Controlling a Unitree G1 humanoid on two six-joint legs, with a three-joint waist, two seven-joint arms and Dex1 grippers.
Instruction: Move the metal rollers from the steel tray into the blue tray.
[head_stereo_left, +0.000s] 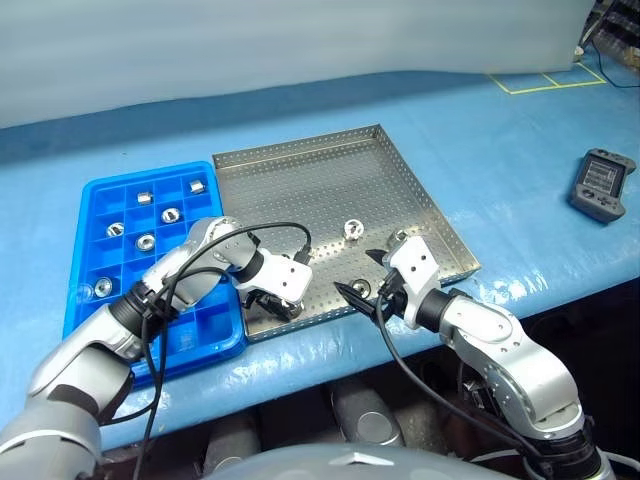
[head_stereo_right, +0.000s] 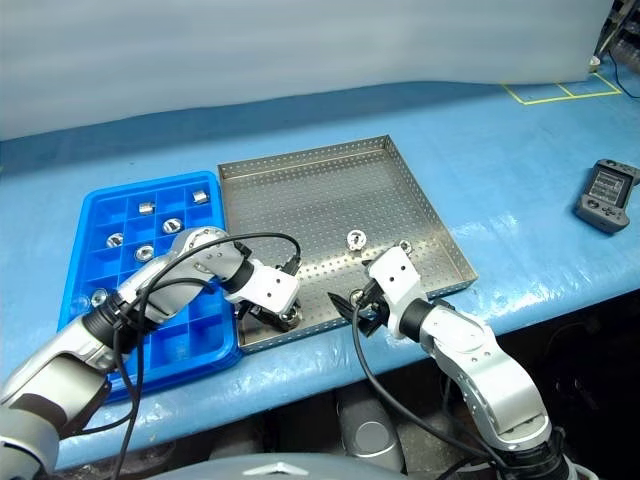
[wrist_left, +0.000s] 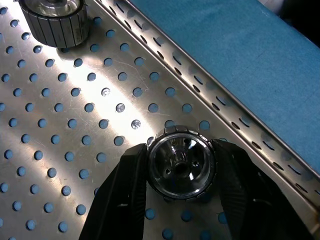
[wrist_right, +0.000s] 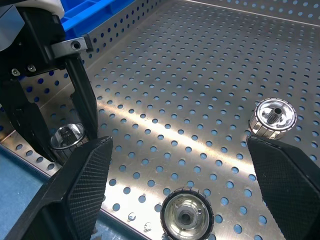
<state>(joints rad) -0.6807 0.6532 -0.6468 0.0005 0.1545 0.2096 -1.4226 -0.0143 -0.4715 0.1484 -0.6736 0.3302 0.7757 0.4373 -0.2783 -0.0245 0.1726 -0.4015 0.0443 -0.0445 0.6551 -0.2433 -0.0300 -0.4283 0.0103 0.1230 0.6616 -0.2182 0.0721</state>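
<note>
The steel tray (head_stereo_left: 300, 180) lies mid-table with the blue tray (head_stereo_left: 92, 205) against its left side. My left gripper (head_stereo_left: 281, 306) is at the steel tray's near rim, shut on a metal roller (wrist_left: 182, 163) that rests on the perforated floor, one finger (wrist_left: 125, 190) on each side. My right gripper (head_stereo_left: 364, 276) hovers open over the tray's near right part, above a loose roller (wrist_right: 186, 216). Another roller (head_stereo_left: 352, 229) stands further in. Several rollers (head_stereo_left: 145, 240) sit in the blue tray's compartments.
A black handheld controller (head_stereo_left: 602, 185) lies on the blue table cover to the far right. Yellow tape lines (head_stereo_left: 545, 82) mark the far right corner. The table's front edge runs just below both trays.
</note>
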